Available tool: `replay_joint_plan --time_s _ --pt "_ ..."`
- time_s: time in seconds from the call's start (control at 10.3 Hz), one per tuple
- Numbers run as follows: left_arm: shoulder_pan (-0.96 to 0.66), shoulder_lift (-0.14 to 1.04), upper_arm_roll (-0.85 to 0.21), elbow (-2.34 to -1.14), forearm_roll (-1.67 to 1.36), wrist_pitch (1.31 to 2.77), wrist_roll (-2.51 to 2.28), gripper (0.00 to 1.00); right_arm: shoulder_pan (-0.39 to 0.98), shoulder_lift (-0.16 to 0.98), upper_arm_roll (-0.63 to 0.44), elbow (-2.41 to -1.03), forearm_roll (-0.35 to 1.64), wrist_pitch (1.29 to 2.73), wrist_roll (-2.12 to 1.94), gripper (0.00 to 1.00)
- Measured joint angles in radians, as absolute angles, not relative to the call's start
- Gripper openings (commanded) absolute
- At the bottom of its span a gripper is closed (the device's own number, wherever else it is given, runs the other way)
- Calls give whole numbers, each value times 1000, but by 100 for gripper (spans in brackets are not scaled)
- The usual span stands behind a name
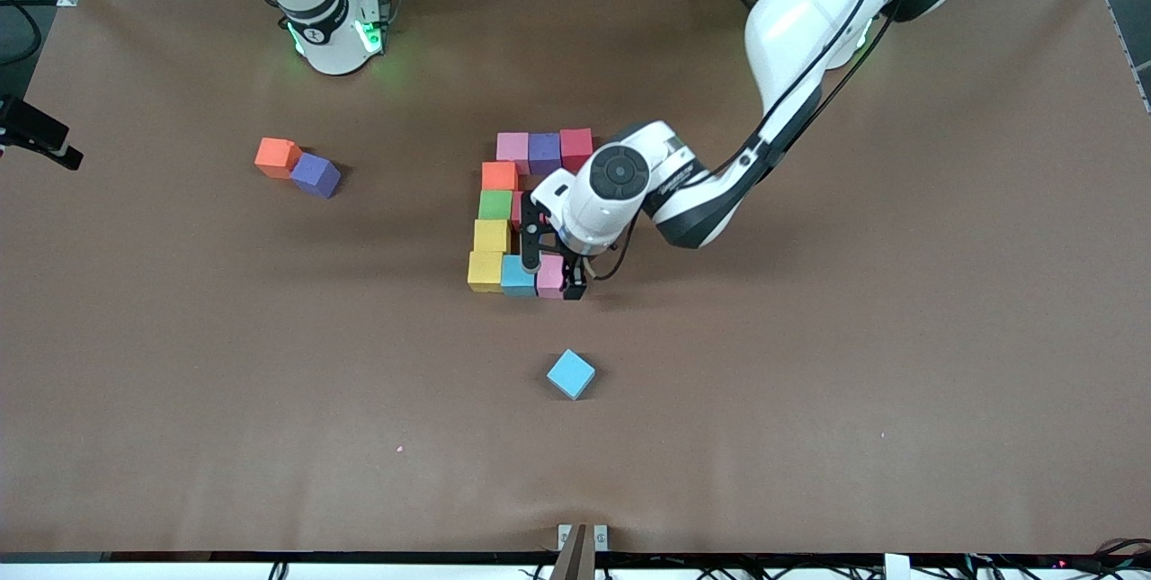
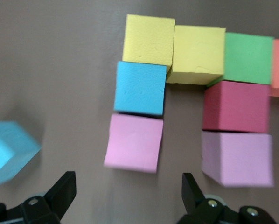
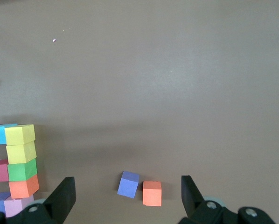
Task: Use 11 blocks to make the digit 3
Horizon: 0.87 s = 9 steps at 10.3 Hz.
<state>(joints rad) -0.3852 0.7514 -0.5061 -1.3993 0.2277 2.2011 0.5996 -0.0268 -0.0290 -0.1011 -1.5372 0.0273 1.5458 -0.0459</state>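
Blocks form a figure mid-table: pink, purple and red in a row, then orange, green and two yellow in a column, with sky blue and pink beside the nearest yellow. My left gripper stands open just over that pink block, which lies free on the table. A red block and a pink one sit inside the figure. My right gripper hangs open high over a loose purple block and an orange one.
A loose sky blue block lies nearer the front camera than the figure. The loose orange and purple blocks lie toward the right arm's end. The right arm's base stands at the table's edge.
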Motion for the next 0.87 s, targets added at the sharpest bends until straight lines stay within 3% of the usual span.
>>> replay_joint_plan --time_s 0.29,0.87 --pt "-305 576 -504 -1399 142 2007 532 100 -27 -29 -101 -1537 27 1545 -46 100" --pt "-197 345 -500 -1401 92 1833 46 100 -17 -30 -86 -1536 24 1545 -48 100"
